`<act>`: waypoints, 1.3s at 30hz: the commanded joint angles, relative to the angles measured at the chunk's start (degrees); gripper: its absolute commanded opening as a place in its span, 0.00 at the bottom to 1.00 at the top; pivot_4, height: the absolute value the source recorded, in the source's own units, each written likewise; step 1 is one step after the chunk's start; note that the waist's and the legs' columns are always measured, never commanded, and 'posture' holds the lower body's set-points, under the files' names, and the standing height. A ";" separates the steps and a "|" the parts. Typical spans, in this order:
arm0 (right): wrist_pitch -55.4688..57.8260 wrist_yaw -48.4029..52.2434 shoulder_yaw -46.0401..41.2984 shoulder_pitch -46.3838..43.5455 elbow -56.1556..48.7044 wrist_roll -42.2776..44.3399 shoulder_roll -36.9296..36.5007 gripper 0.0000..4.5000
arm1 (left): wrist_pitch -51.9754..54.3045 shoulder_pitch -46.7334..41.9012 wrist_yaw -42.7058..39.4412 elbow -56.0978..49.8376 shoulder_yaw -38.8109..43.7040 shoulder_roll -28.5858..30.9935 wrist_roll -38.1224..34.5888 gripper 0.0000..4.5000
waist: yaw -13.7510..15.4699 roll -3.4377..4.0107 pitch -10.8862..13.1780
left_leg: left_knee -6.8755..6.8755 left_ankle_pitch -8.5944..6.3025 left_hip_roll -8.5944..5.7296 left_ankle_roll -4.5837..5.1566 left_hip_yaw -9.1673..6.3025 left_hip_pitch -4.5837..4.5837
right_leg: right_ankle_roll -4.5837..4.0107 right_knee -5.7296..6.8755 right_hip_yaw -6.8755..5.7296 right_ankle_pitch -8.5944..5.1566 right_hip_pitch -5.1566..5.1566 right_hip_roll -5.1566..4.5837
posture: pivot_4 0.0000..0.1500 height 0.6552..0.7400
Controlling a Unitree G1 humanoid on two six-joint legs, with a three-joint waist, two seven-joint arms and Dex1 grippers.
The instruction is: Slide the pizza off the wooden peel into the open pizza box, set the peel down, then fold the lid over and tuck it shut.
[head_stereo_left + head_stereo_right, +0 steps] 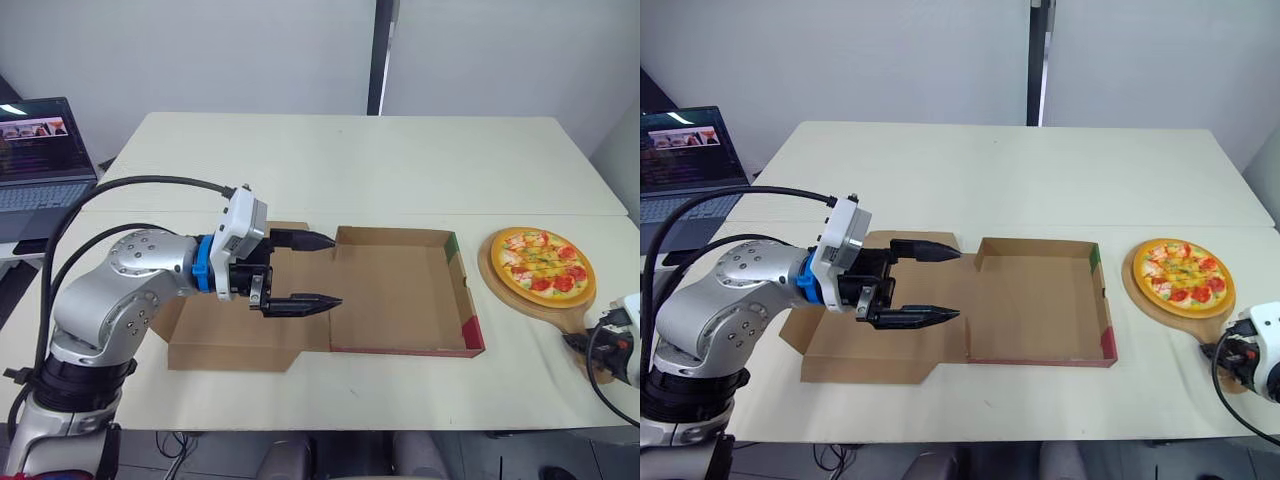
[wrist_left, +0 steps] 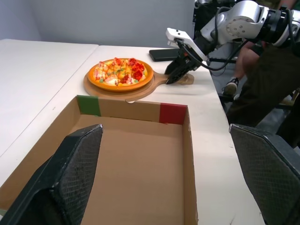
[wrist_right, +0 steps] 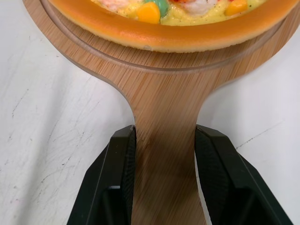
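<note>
**A:** Where's the pizza?

**B:** The pizza [image 1: 542, 262] lies on the round wooden peel [image 1: 489, 272], flat on the desk [image 1: 350, 160]. It sits to the right of the pizza box [image 1: 400, 295], near it but not touching. The toppings are a mix of red, yellow and green that I can't identify piece by piece.

**A:** And the peel's handle?

**B:** The right end effector [image 3: 165, 136] is closed on the handle [image 3: 164, 108], with a black finger [image 3: 119, 178] pressed against each side edge. In the head views that end effector covers the handle's middle and is itself cut off at the picture's edge.

**A:** What about the box?

**B:** It's open and empty. Its lid [image 1: 230, 350] lies flat on the desk to the left. The left arm covers part of the lid, so I can't trace its far flap all the way.

**A:** The left side?

**B:** The left end effector [image 1: 336, 270] hangs above the seam between lid and tray. Its fingers are spread wide with nothing between them.

**A:** Anything else around?

**B:** A laptop [image 1: 40, 150] sits at the far left with its screen lit, cropped by the frame. In the left wrist view, a person [image 2: 262, 84] in dark trousers is beyond the desk's right end, with just the legs and a shoe showing. A dark flat item lies just past the peel, but I can't tell what it is.
</note>
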 commanded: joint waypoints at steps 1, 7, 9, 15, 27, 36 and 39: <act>-1.81 -1.76 -4.06 0.73 -1.79 -0.65 -0.22 0.35 | -1.02 -1.26 -0.26 -0.28 0.12 -0.42 0.10 1.00 | 0.03 0.05 0.02 | 0.00 0.00 0.00 0.00 0.00 0.00 | 0.00 0.00 0.00 0.00 0.00 0.00 | 1.00 1.00; -2.67 -2.03 -7.08 0.63 -2.80 0.31 0.33 0.35 | -0.77 -2.45 0.16 0.63 0.38 -1.45 0.07 1.00 | 0.08 0.21 0.09 | 0.00 0.00 -0.01 0.00 0.01 -0.01 | 0.00 0.00 0.00 0.00 -0.01 -0.01 | 1.00 1.00; -2.69 -2.15 -7.44 0.39 -3.09 0.47 0.45 0.35 | -0.84 -2.85 0.07 1.03 0.28 -1.67 0.31 1.00 | 0.09 0.24 0.10 | 0.00 0.00 -0.01 0.00 0.00 -0.01 | 0.00 0.00 0.00 0.00 -0.01 -0.01 | 1.00 1.00; -3.64 -2.95 -8.56 -0.30 -3.83 0.76 0.87 0.35 | -0.73 -3.90 -0.09 2.10 0.65 -1.71 0.27 1.00 | 0.09 0.45 0.18 | -0.01 0.00 -0.01 0.00 0.01 -0.02 | 0.00 0.00 0.01 0.00 -0.03 -0.01 | 1.00 1.00; -5.97 0.44 -10.99 -0.41 -5.03 2.46 -0.36 0.35 | 0.19 -3.72 0.42 2.65 2.10 -1.17 -0.83 1.00 | 0.02 0.70 0.28 | -0.03 0.00 0.00 0.00 0.03 -0.03 | 0.00 0.00 0.01 0.00 -0.06 0.00 | 1.00 1.00; -5.26 3.39 -12.19 -1.14 -5.62 3.87 -3.35 0.35 | 0.64 -3.35 0.01 2.70 2.45 -0.37 -0.95 1.00 | -0.03 0.82 0.33 | -0.03 0.00 0.00 0.00 0.03 -0.03 | 0.00 0.00 0.02 0.00 -0.06 0.00 | 1.00 1.00; -5.17 4.44 -11.50 -1.85 -5.99 4.04 -4.27 0.35 | 0.73 -3.14 0.06 2.46 2.52 -0.34 -0.96 1.00 | -0.03 0.82 0.33 | -0.03 0.00 0.00 0.00 0.04 -0.03 | 0.00 0.00 0.02 0.00 -0.06 0.00 | 1.00 1.00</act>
